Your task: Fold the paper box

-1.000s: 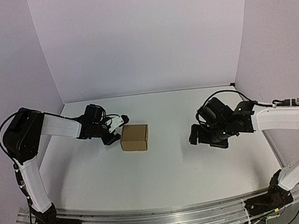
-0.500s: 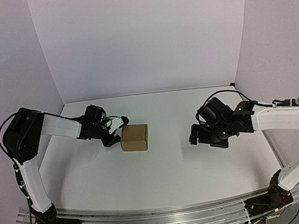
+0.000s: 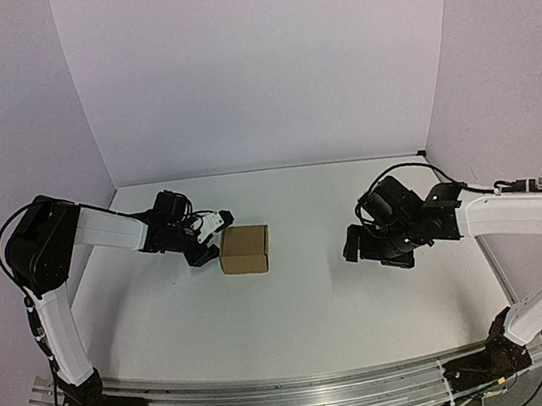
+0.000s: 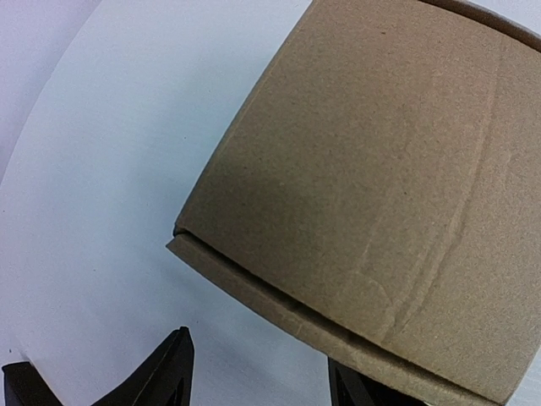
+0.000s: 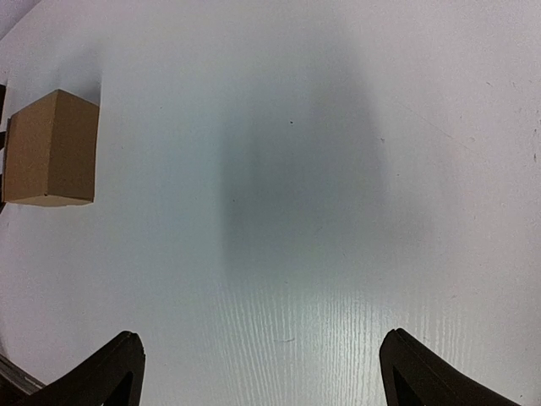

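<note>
Over the last second almost nothing has moved: the box (image 3: 244,249) sits where it did, a closed brown cuboid resting flat at about 9 o'clock from the middle of the worktop (image 3: 296,310). The left gripper (image 3: 211,238) stays just beside it at its 10 o'clock. Its jaws are spread, and in the wrist view the box's seamed edge lies just ahead of them, pinched by neither. The right gripper (image 5: 258,368) hangs well apart at the box's 3 o'clock, jaws wide and empty over bare surface. That stillness, with all flaps tucked in and only a thin lip showing along one edge, suggests the folding is finished or nearly so. What may remain is a last press on that lip or a retreat. The worktop is matt white with a faint grain and soft arm shadows. Plain pale walls (image 3: 261,63) close it in at 9, 12 and 3 o'clock, and a metal rail (image 3: 278,399) runs along 6 o'clock.
</note>
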Controlling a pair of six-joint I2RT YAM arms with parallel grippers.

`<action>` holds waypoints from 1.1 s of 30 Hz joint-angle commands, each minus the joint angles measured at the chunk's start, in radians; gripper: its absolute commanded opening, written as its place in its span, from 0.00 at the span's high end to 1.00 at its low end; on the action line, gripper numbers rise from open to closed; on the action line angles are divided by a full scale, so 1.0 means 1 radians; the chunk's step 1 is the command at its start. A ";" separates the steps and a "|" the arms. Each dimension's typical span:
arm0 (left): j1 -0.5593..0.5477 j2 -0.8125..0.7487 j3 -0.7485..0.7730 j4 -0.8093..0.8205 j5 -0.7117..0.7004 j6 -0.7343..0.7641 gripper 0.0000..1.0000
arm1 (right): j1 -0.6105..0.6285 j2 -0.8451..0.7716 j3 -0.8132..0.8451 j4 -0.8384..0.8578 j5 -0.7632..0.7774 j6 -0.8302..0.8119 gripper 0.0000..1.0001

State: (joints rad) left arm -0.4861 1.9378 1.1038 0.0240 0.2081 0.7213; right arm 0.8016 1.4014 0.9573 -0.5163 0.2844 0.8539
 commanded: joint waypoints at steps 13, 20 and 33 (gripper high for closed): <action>-0.017 -0.079 -0.008 -0.055 0.044 -0.046 0.44 | -0.009 -0.011 0.013 0.010 0.005 -0.006 0.02; -0.023 -0.073 -0.022 -0.028 0.004 -0.048 0.42 | -0.011 -0.012 0.012 0.010 0.002 -0.007 0.02; 0.066 -0.225 -0.014 -0.111 0.075 -0.305 0.32 | -0.144 -0.065 -0.026 0.049 0.079 -0.256 0.02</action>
State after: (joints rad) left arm -0.4848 1.8502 1.0855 -0.0511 0.2176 0.5811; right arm 0.7339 1.3854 0.9444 -0.5146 0.2995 0.7677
